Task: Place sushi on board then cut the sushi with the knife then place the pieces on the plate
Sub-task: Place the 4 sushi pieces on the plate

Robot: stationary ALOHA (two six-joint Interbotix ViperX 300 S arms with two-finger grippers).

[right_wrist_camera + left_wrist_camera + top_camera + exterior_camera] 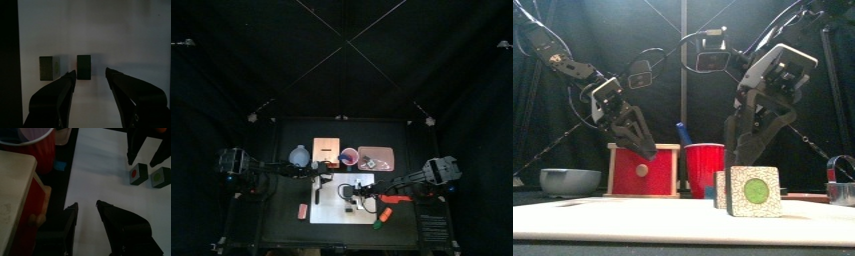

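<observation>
Two sushi pieces (754,191) standing on white board (647,225), right hand (90,75) released above them, left hand (85,204) released over board

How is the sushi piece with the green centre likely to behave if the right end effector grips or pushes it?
The sushi piece stands on a narrow edge on the white board, so a sideways push would probably tip it. Its flat faces and blocky shape suggest it is stiff and unlikely to roll. The right end effector hangs open above the red-centred piece beside it.
</observation>
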